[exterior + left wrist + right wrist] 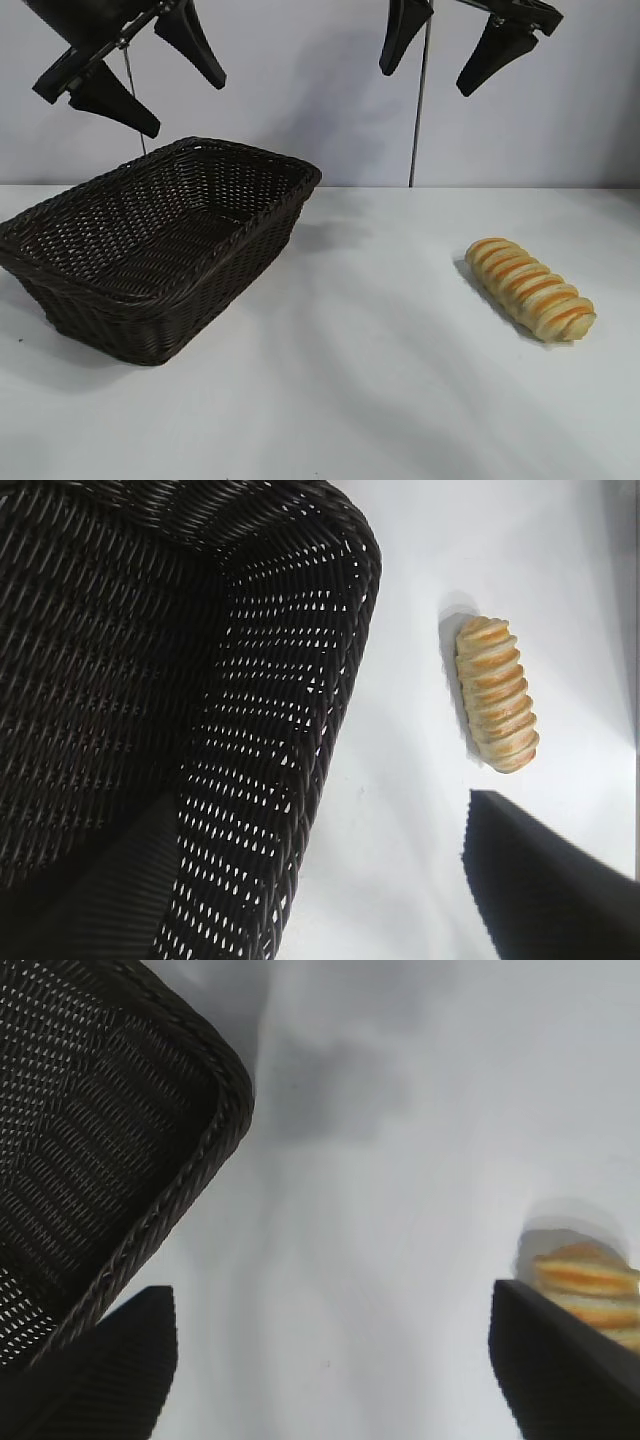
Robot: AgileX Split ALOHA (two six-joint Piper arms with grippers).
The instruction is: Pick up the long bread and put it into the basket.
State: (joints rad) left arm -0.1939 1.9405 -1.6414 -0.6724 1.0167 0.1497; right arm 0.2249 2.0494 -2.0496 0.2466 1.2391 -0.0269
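White table (380,400) fills the scene, with a pale wall behind it. Dark brown woven wicker basket (160,250), the largest thing on the table, sits at the exterior view's left; it is rectangular, with sloping sides and a braided rim, and nothing lies inside it. All places below are given relative to this basket. The left gripper (150,75) hangs in the air above the basket's back rim, its two black fingers spread wide with nothing between them. The right gripper (450,50) hangs high above the table, off to the basket's right, fingers likewise spread and holding nothing. The long bread (530,288), golden yellow with orange-brown ridges across it, lies flat on the table well apart from the basket, to its right, set at a slant. Neither gripper touches the bread. In the left wrist view the bread (497,693) lies beyond the basket's (150,680) corner, on bare table
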